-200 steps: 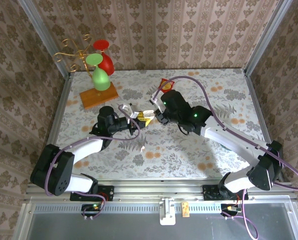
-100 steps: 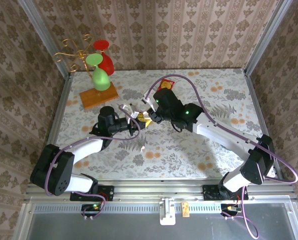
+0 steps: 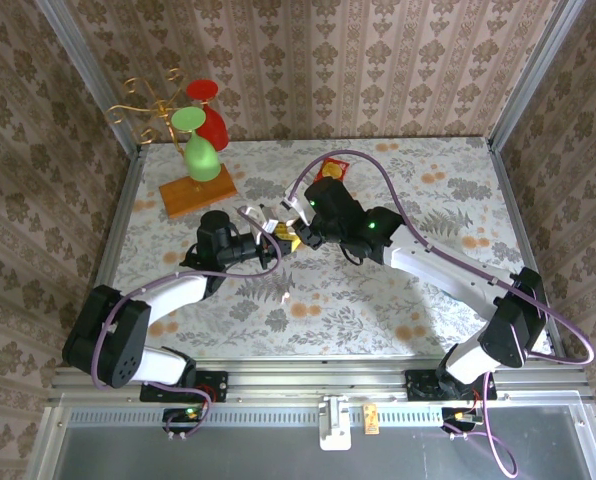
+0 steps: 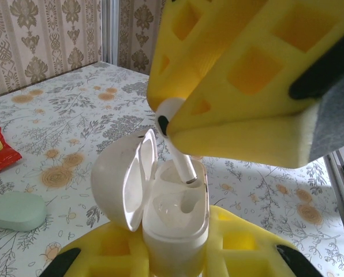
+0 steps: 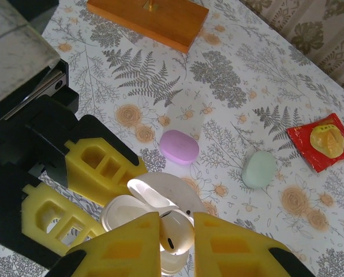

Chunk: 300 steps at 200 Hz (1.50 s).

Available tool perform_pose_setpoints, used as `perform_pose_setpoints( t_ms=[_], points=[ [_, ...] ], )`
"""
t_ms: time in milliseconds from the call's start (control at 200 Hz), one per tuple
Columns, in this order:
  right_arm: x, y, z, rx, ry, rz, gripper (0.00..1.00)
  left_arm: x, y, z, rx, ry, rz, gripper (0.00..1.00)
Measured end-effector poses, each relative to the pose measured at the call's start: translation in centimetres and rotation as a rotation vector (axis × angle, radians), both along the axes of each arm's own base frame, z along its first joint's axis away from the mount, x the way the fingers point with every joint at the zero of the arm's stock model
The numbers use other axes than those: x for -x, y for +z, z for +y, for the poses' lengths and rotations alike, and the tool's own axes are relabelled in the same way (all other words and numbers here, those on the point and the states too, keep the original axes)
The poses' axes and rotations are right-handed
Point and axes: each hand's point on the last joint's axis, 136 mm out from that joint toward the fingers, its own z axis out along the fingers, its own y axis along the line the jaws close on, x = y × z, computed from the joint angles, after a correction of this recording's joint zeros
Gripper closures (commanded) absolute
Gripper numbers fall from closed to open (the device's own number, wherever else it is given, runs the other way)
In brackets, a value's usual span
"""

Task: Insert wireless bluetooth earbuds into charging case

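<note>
In the left wrist view a white charging case point(image 4: 175, 222) stands upright with its lid point(image 4: 123, 179) swung open to the left. My left gripper point(image 4: 175, 257) is shut on the case's base. My right gripper point(image 5: 176, 245) is shut on a white earbud point(image 5: 176, 229), just above the case point(image 5: 123, 216). In the left wrist view the earbud's stem point(image 4: 180, 161) slants down from the right gripper's yellow fingers point(image 4: 247, 75), its tip at the rim of the case's far well. The near well is bare. From above, the two grippers point(image 3: 268, 236) point(image 3: 296, 228) meet at mid-table.
A lilac case point(image 5: 179, 146) and a mint-green case point(image 5: 259, 169) lie shut on the table beyond the grippers. A red-and-yellow packet point(image 5: 322, 141) lies farther right. A wooden base point(image 3: 198, 192) with a green and a red glass stands at the back left.
My right gripper has moved left with the earbud until it is over the case in my left gripper. The left gripper has barely moved.
</note>
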Motion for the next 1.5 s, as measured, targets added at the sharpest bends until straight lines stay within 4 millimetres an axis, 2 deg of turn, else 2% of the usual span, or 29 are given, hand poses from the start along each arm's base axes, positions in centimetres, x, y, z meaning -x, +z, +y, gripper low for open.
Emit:
perform_pose_setpoints(
  t_ms=[530,810,1020,1250,1415,1500],
  points=[
    [0.0,-0.6,0.3,0.008,0.01,0.012,0.83,-0.2,-0.1,0.0,0.005,0.006,0.019,0.93],
    [0.2,-0.7,0.5,-0.001,0.026,0.022,0.74,-0.3,0.0,-0.1,0.011,0.007,0.017,0.93],
    [0.4,-0.8,0.7,-0.004,0.037,0.032,0.72,-0.4,0.4,-0.2,0.02,0.006,0.0,0.93],
    [0.4,-0.5,0.5,-0.033,0.011,0.045,0.54,-0.4,0.3,-0.2,0.02,0.006,-0.001,0.93],
    [0.3,0.8,-0.8,-0.137,-0.027,0.069,0.29,-0.6,0.3,-0.1,0.021,0.011,-0.003,0.93],
    [0.0,1.6,-1.8,-0.219,-0.047,0.101,0.22,-0.6,0.5,-0.1,0.027,0.009,-0.011,0.93]
  ],
)
